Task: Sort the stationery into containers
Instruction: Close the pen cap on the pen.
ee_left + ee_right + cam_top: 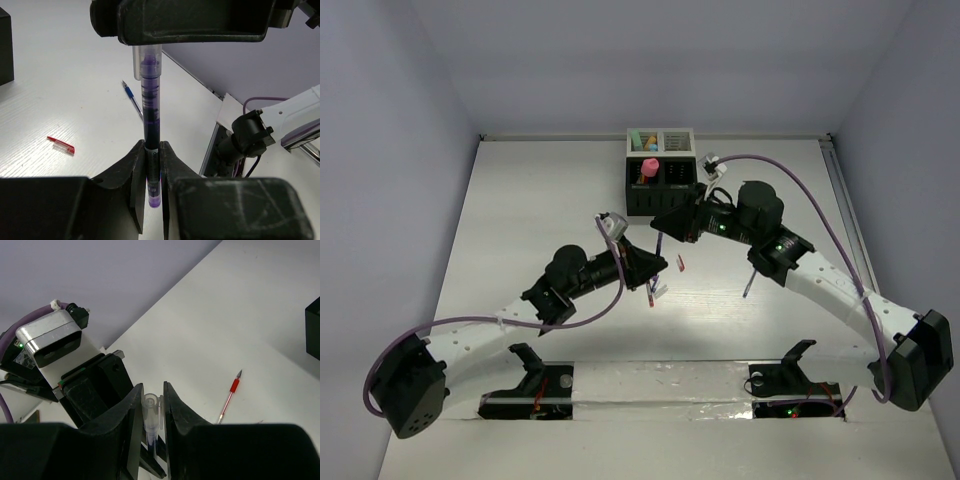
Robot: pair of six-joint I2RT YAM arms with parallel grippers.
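Red pen [61, 145] & blue pen [132, 100] lie loose on table [540, 200], apart from each other. Organizer boxes [655, 206] at far edge, pink marker [650, 166] in black one. Both arms reach inward, tips meeting mid-table. Purple pen [151, 110] is held off the table: L gripper [152, 150] clamps lower barrel, R gripper [152, 392] pinches clear cap end.

This is a robotics lab test cell: a bare white desk [550, 200] is boxed in on three sides by blank pale walls [650, 60], two white-and-black robot arms, the left arm [480, 335] and the right arm [830, 285], are bolted at its near edge beside a taped strip [660, 405], and purple cables [800, 185] loop freely off the arms
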